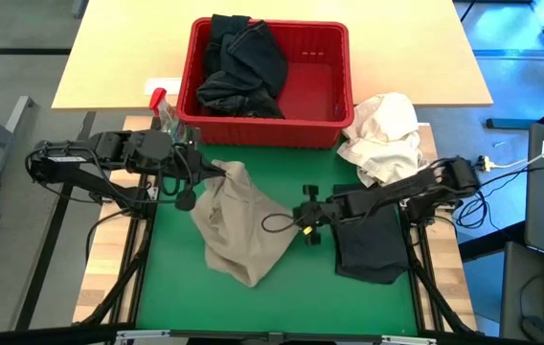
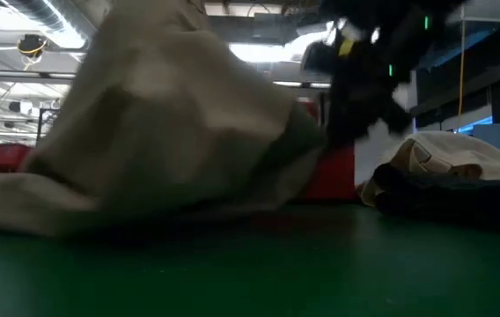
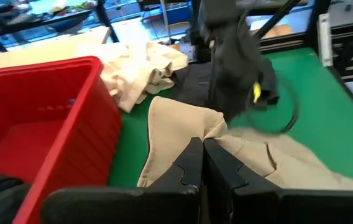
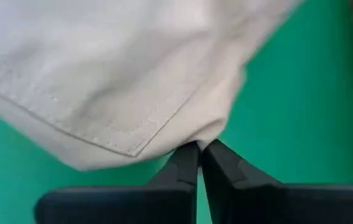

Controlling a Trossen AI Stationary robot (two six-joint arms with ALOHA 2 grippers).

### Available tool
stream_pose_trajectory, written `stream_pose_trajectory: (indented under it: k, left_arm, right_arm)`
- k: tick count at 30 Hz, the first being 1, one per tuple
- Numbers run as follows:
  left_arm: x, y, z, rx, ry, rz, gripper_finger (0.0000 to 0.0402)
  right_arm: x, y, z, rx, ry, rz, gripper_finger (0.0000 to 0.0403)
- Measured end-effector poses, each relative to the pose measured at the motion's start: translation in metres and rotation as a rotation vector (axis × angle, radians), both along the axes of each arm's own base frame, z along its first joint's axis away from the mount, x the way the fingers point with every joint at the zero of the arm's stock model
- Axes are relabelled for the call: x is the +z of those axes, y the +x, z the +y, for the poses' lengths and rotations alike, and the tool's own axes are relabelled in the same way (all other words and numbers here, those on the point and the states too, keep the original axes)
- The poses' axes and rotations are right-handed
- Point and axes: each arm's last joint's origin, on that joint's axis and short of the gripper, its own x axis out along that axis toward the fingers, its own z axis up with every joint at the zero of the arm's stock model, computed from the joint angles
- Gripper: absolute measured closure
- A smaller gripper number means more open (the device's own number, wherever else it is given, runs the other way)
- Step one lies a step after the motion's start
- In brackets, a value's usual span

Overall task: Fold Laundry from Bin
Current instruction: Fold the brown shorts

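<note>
The khaki-beige garment (image 1: 238, 225) lies crumpled on the green mat (image 1: 282, 287), rising like a tent in the low view (image 2: 171, 114). My left gripper (image 1: 216, 172) is shut on its far-left corner. My right gripper (image 1: 301, 218) is shut on its right edge. The red bin (image 1: 334, 57) stands at the far side with dark laundry (image 1: 243, 67) heaped in its left half. Another dark garment (image 1: 373, 244) lies flat on the mat under my right arm. My left gripper pinches a bunched corner of the khaki garment (image 3: 217, 127) between its two fingers, coming from the table's left and slanting down. That corner is raised off the mat; the cloth falls away from it slack. My right gripper pinches the garment's hemmed edge (image 4: 204, 134) at its right side between its two fingers, slanting down from the table's right. How many layers, I cannot tell. The cloth spreads away from the fingers, with the mat showing beneath.
A white cloth bundle (image 1: 382, 134) sits on the table to the right of the bin, and it shows in the left wrist view (image 3: 139, 68). A small clear spray bottle with a red top (image 1: 162, 105) stands left of the bin. The mat's near part is bare.
</note>
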Motion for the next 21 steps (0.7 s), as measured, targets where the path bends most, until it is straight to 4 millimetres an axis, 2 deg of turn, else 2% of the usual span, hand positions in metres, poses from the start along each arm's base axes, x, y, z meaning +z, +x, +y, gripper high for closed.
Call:
stream_pose_trajectory:
  k: [4,7,10,15,21]
  left_arm:
    - [0.000,-0.004,0.004,0.108,0.078,0.016,0.0401]
    - [0.000,-0.005,0.008,0.209,0.164,0.021,0.0401]
    - [0.002,-0.009,0.012,0.325,0.259,0.030,0.0401]
    - [0.003,-0.014,0.018,0.545,0.460,0.087,0.0401]
    - [0.012,-0.018,0.026,0.792,0.678,0.138,0.0401]
  right_arm:
    - [0.067,-0.014,-0.003,-0.072,-0.271,-0.011,0.0391]
    - [0.117,-0.028,-0.007,-0.132,-0.410,-0.074,0.0387]
    - [0.156,-0.042,-0.012,-0.200,-0.526,-0.133,0.0391]
    - [0.202,-0.062,-0.019,-0.294,-0.656,-0.181,0.0396]
    - [0.235,-0.075,-0.039,-0.422,-0.760,-0.203,0.0387]
